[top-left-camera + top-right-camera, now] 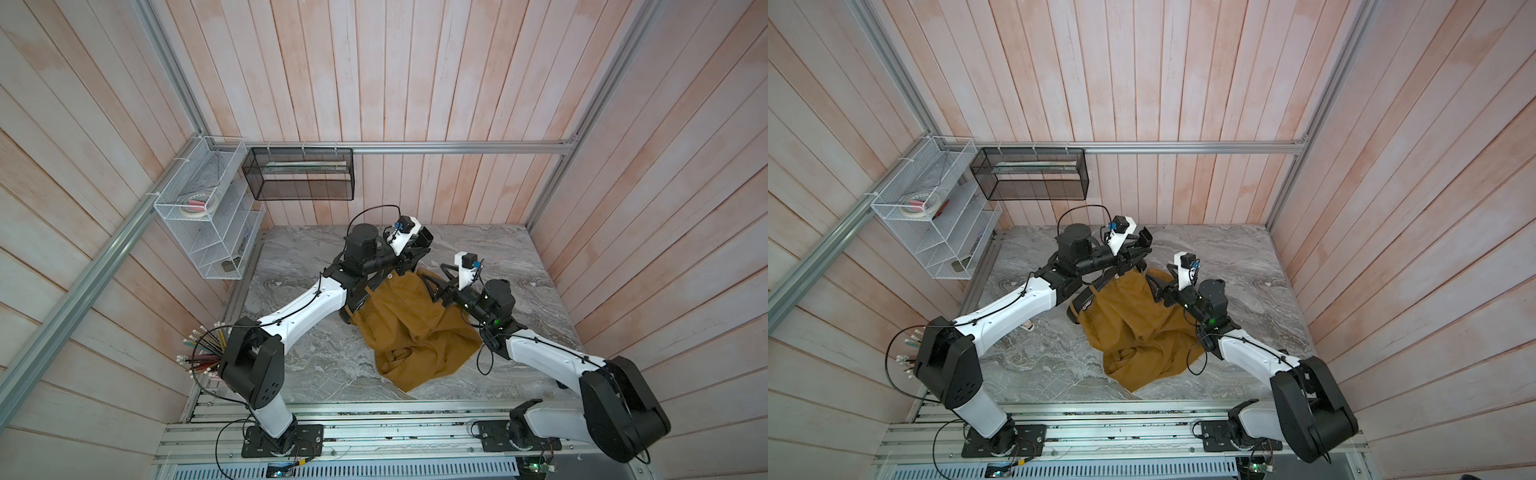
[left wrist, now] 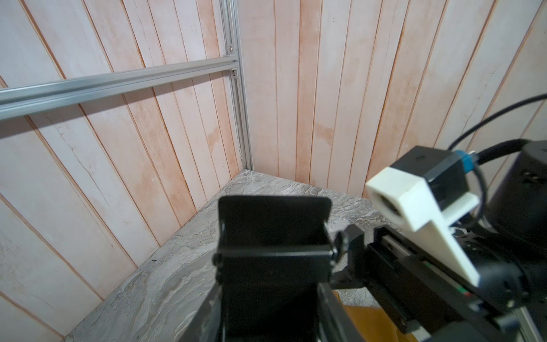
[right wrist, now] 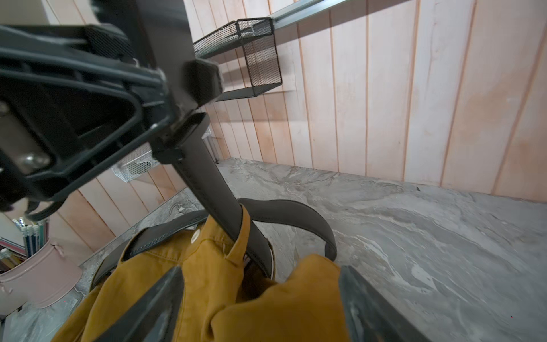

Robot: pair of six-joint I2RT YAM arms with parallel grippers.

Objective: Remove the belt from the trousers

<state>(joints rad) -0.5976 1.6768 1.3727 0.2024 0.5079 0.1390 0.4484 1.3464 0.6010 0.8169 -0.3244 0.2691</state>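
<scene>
Pencils (image 1: 199, 353) fan out lower left. At frame centre the trousers (image 1: 411, 328) lie bunched, their upper left hidden by the left arm (image 1: 307, 303). The right gripper (image 1: 434, 289) stands spread over their upper right; above, the left gripper (image 1: 415, 251) pinches the belt (image 3: 213, 189) taut.

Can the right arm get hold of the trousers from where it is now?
Probably yes: the right end effector hangs open close over the trousers, with nothing between; the belt, held up by the left end effector, passes just beyond it.
</scene>
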